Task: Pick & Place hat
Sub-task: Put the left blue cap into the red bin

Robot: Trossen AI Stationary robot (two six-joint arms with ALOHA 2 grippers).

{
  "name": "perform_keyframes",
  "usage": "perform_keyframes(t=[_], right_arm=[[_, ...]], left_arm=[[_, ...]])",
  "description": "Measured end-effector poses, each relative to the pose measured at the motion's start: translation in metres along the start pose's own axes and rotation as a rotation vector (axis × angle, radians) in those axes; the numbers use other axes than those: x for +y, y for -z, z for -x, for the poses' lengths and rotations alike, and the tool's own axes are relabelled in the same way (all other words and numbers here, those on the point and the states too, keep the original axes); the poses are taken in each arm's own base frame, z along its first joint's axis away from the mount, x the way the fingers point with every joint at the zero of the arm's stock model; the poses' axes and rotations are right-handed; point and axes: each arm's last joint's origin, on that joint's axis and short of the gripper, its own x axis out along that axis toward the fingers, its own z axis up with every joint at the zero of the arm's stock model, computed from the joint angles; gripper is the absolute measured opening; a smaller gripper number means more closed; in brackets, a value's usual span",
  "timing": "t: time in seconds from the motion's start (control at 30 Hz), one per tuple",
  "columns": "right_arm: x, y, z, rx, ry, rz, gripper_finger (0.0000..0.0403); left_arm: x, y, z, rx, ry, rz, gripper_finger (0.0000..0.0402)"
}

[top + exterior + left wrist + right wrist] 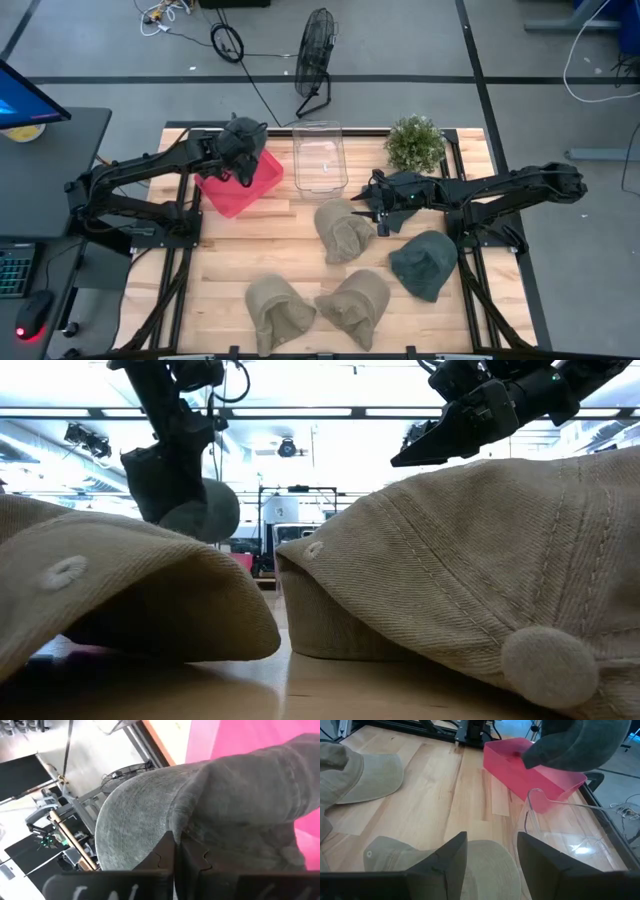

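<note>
Tan caps [470, 560] crowd wooden table [290, 240]; room behind seems fluorescent-lit.

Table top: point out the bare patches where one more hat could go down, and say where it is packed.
Bare wood lies on the table left of the front tan caps, below the pink bin, and between the clear bin and the potted plant. Crowded: the front centre, with three tan caps and the green cap near the right gripper.

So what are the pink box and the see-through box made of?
The pink bin looks like matte plastic: smooth, thin, even-coloured walls. The clear bin looks like glossy, hard transparent plastic, though glass cannot be ruled out; the wood shows through it and its rim catches light.
</note>
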Motion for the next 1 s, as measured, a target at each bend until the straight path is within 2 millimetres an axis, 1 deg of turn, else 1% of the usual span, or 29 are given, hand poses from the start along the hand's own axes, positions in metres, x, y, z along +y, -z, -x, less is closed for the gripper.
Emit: perform_keyframes(t=[0.07,0.13,0.23,0.3,0.4,0.5,0.6,0.67,0.73,0.83,1.0], right_arm=[[0.000,0.000,0.000,0.000,0.000,0.008,0.0178],[0.000,0.000,0.000,0.000,0.000,0.018,0.0178],[0.000,0.000,0.000,0.000,0.000,0.021,0.0178],[0.000,0.000,0.000,0.000,0.000,0.022,0.0178],[0.000,0.000,0.000,-0.001,0.000,0.025,0.0178],[0.000,0.000,0.000,0.002,-0.001,0.002,0.0178],[0.000,0.001,0.000,0.010,-0.002,-0.035,0.0178],[0.000,0.002,0.000,0.020,-0.005,-0.049,0.0178],[0.001,0.003,0.000,0.027,-0.006,-0.053,0.0178],[0.001,0.004,0.000,0.045,-0.010,-0.053,0.0178],[0.001,0.006,0.000,0.060,-0.014,-0.054,0.0178]], left_arm=[[-0.002,0.002,-0.001,0.008,0.021,-0.003,0.0010],[-0.005,0.005,-0.003,-0.005,0.070,0.042,0.0007],[-0.011,0.005,-0.008,-0.094,0.198,0.219,0.0007],[-0.012,0.003,-0.008,-0.150,0.249,0.320,0.0014],[-0.006,-0.001,-0.008,-0.214,0.227,0.444,0.0024],[-0.004,-0.002,-0.008,-0.250,0.241,0.534,0.0027],[-0.005,-0.001,-0.009,-0.304,0.306,0.629,0.0028],[-0.005,-0.002,-0.011,-0.310,0.342,0.696,0.0029],[-0.006,-0.004,-0.016,-0.289,0.373,0.734,0.0029],[-0.007,-0.011,-0.026,-0.258,0.411,0.737,0.0033],[-0.010,-0.029,-0.053,-0.214,0.467,0.704,0.0065]])
